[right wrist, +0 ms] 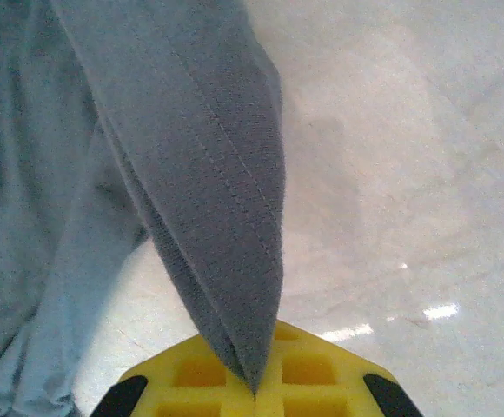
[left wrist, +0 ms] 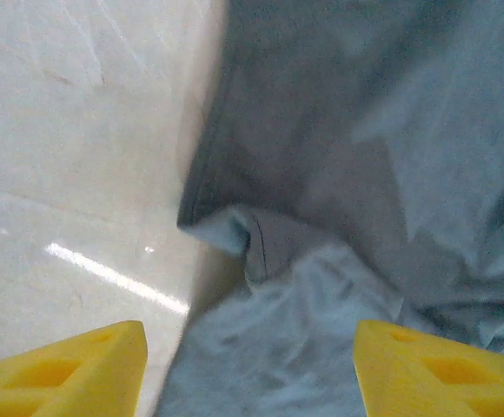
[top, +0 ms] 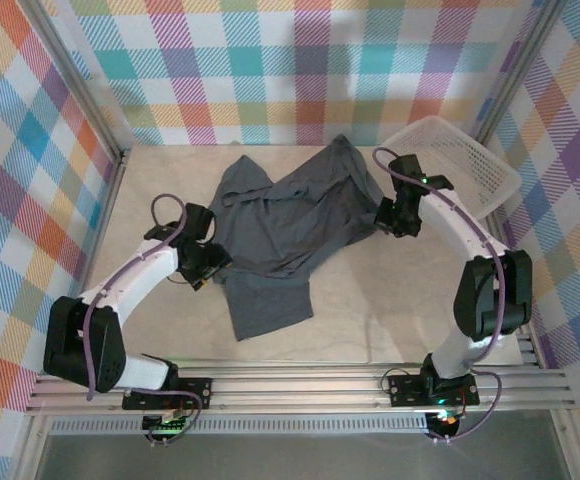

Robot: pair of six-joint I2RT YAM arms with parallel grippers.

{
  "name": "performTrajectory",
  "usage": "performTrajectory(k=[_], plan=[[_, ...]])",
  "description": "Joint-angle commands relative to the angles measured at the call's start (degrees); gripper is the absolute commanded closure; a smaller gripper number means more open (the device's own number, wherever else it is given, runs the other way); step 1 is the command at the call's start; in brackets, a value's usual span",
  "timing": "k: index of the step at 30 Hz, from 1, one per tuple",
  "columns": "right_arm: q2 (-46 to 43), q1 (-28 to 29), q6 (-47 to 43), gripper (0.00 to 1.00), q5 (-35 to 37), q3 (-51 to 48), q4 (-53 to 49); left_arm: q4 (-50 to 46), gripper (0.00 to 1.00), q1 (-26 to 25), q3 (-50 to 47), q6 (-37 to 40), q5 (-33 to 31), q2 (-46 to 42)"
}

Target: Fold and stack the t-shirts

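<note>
One dark slate-grey t-shirt [top: 280, 225] lies crumpled and partly spread across the middle of the table. My left gripper [top: 210, 262] is over its left edge. In the left wrist view that gripper [left wrist: 252, 373] stands open, its yellow fingers [left wrist: 69, 369] wide apart, with wrinkled t-shirt cloth [left wrist: 365, 130] lying loose beneath the gap. My right gripper [top: 382, 215] is at the shirt's right edge. In the right wrist view it [right wrist: 256, 389] is shut on a stitched hem fold of the t-shirt [right wrist: 208, 156], and the cloth rises taut from the jaws.
A white lattice basket [top: 460, 165] stands tilted at the back right, just behind the right arm. Bare pale tabletop [top: 390, 310] lies in front of the shirt. Checked walls close in the left, back and right sides.
</note>
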Motion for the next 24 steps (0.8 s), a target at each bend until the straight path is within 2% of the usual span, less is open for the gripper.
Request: performTrajectory(k=[1, 6, 10, 13, 18, 24], plan=[[-2.96, 0.32, 0.68, 1.0, 0.36, -2.15, 0.28, 6.03, 0.4, 1.3, -0.72, -7.67, 3.34, 3.02], [-4.3, 0.34, 0.31, 1.0, -0.11, -4.18, 0.81, 5.79, 0.55, 1.21, 1.16, -8.66, 3.36, 6.81], [-4.43, 0.27, 0.35, 1.0, -0.62, -4.79, 1.24, 7.29, 0.57, 1.03, 0.97, -9.27, 5.8, 9.58], [-4.44, 0.25, 0.38, 1.0, -0.94, -4.9, 1.61, 2.36, 0.58, 0.6, 2.77, -8.07, 3.8, 11.37], [-4.09, 0.25, 0.44, 1.0, -1.2, -4.81, 1.98, 4.58, 0.59, 0.44, 1.54, -9.1, 4.53, 11.25], [-4.0, 0.25, 0.22, 1.0, -1.24, -5.03, 1.99, 5.6, 0.68, -1.06, 1.82, -10.18, 5.02, 11.64]])
